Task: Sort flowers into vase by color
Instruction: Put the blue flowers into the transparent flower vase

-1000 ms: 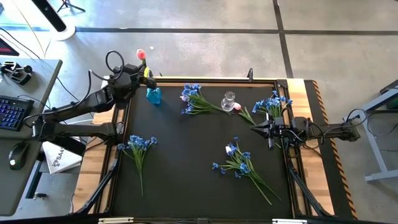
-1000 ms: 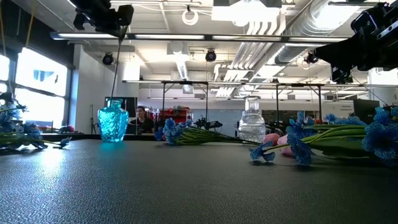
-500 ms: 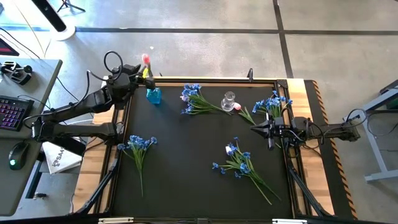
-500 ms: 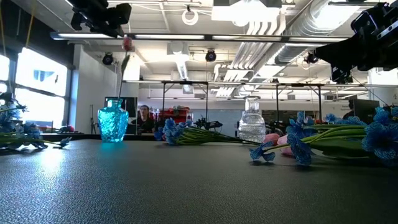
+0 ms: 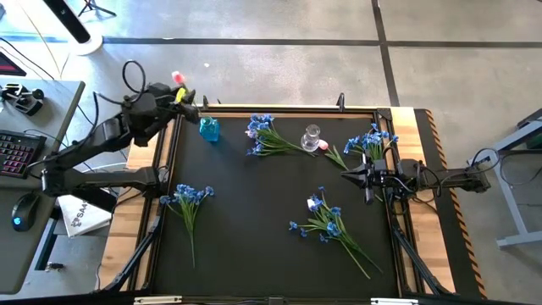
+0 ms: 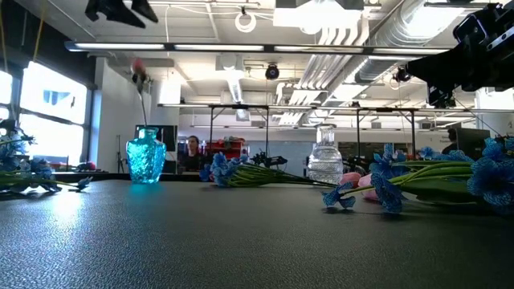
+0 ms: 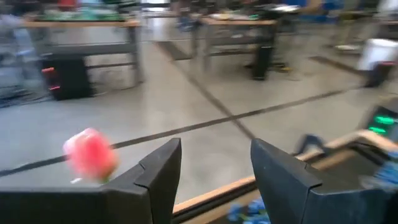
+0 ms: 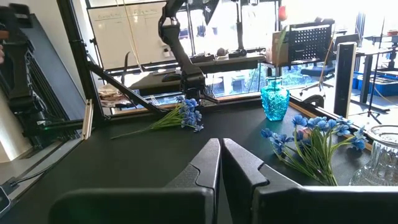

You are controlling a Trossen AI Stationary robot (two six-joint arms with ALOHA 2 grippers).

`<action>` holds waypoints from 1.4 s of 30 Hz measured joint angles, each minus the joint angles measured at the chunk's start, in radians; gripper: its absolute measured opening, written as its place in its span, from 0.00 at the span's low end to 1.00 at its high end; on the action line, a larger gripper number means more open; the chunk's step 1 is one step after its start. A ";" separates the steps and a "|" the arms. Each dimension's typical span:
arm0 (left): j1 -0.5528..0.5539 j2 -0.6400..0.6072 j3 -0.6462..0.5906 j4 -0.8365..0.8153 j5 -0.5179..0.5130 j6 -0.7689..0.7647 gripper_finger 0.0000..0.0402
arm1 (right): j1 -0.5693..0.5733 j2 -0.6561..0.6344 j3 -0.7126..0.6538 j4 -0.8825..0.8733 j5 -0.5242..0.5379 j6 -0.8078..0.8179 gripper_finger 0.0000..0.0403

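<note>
A pink tulip (image 5: 178, 77) stands with its stem (image 6: 144, 100) in the blue vase (image 5: 208, 129) at the table's far left, and its blurred head (image 6: 137, 64) leans left. My left gripper (image 5: 190, 103) hovers open above and left of that vase, with the tulip head (image 7: 90, 154) beside its fingers and clear of them. Another pink tulip (image 5: 323, 146) lies on the table against the clear vase (image 5: 312, 135). Blue bunches lie at the far middle (image 5: 267, 135), far right (image 5: 370, 140), left (image 5: 188, 199) and near right (image 5: 326, 222). My right gripper (image 5: 347, 176) waits shut at the right.
The black mat (image 5: 254, 229) is framed by wooden edges and rails. A desk with a keyboard (image 5: 17, 152) and a mouse stands left of the table. A person (image 6: 191, 148) shows in the room far behind the blue vase.
My left gripper has opened and let go of the tulip's stem, then drawn back up and toward the table's left edge. The tulip has dropped lower into the blue vase, and its head now swings to the left.
</note>
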 joint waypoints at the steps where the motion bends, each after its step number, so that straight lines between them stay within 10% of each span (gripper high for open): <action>1: -0.023 0.001 0.004 0.001 0.013 0.006 0.44 | 0.000 0.000 0.000 0.000 0.000 0.000 0.03; 21: -0.738 0.466 -0.170 0.265 -0.258 -0.266 0.26 | 0.000 0.000 0.000 0.000 0.000 0.000 0.03; 30: -0.788 0.762 -0.259 0.773 -0.236 -0.300 0.26 | 0.000 0.000 0.000 0.000 0.000 0.000 0.03; 36: -0.693 0.883 -0.259 0.975 0.147 -0.256 0.26 | -0.001 0.000 0.000 0.000 0.000 0.000 0.03; 42: -0.628 0.946 -0.260 1.073 0.166 -0.227 0.26 | -0.002 0.004 0.000 0.028 0.004 0.247 0.03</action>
